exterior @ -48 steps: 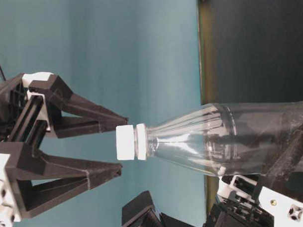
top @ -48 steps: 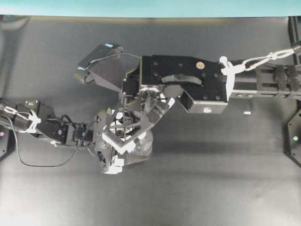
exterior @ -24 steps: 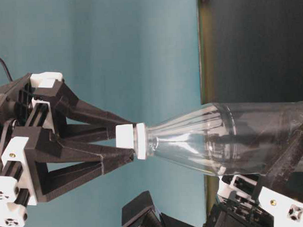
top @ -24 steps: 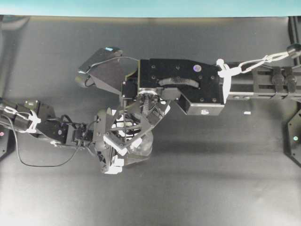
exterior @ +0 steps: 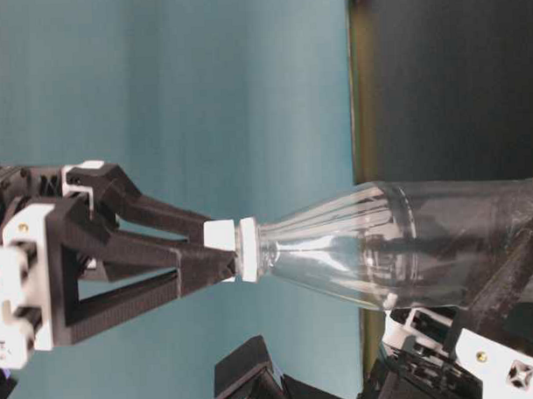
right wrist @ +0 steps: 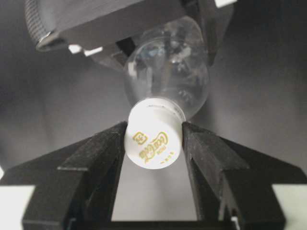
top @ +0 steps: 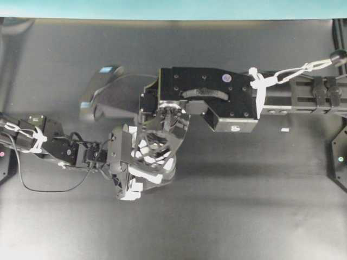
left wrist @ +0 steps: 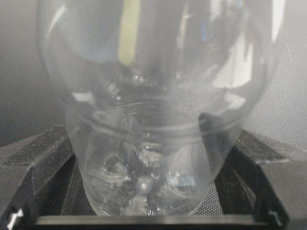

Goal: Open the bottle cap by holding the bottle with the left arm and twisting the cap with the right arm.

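Observation:
The clear bottle (exterior: 356,249) stands upright on the black table; the table-level view shows it turned sideways. My left gripper (left wrist: 153,158) is shut on its lower body, one black finger against each side. On its neck sits the white bottle cap (right wrist: 152,143) with gold print. My right gripper (right wrist: 153,139) comes down from above and is shut on the cap, both black fingers (right wrist: 103,158) pressed to its sides. In the overhead view the right gripper (top: 154,157) hides the cap and most of the bottle (top: 169,169), and the left gripper (top: 127,173) reaches in from the left.
A small white scrap (top: 285,130) lies on the table under the right arm's beam. A teal wall (top: 173,8) runs along the table's far edge. Black fixtures (top: 340,157) stand at the right edge.
The right gripper's jaws, open around the cap a second ago, have shut on it. Its wrist has since rolled, swinging its camera housing to the left. The left gripper and bottle stay put.

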Robot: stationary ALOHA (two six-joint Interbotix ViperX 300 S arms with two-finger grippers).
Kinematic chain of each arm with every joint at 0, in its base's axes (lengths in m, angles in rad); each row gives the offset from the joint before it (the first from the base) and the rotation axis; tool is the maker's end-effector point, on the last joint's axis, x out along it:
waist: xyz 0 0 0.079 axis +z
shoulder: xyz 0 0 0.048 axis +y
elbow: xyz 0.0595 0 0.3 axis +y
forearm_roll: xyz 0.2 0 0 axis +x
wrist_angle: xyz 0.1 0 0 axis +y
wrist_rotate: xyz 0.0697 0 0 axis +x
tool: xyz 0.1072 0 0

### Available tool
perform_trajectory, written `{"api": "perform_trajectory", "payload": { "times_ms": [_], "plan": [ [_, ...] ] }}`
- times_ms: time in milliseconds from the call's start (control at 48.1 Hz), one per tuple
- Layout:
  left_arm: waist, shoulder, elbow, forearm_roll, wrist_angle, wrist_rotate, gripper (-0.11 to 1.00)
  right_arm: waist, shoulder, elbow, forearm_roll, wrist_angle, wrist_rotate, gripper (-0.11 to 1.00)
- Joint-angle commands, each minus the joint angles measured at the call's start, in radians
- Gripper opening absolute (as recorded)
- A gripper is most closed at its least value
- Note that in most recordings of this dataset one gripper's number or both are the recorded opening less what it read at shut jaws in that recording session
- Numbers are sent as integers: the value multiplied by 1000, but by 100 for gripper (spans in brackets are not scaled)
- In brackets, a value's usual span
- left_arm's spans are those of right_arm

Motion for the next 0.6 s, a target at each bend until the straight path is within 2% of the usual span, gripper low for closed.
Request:
{"api": "perform_trajectory", "payload": {
  "times_ms": [0,229,415,582],
  "plan": [
    [-9,-5,-2,5,3,-2,87,9,-3,-9,6,3,-98,49],
    [-15,-12,-9,5,3,0,87,12,-12,-9,6,-3,-299,49],
    [-20,-14,-9,5,3,0,87,21,-15,-8,6,-25,-526,49],
    [-21,-18,-8,5,3,3,87,21,-15,-8,5,-58,-676,49]
  ]
}}
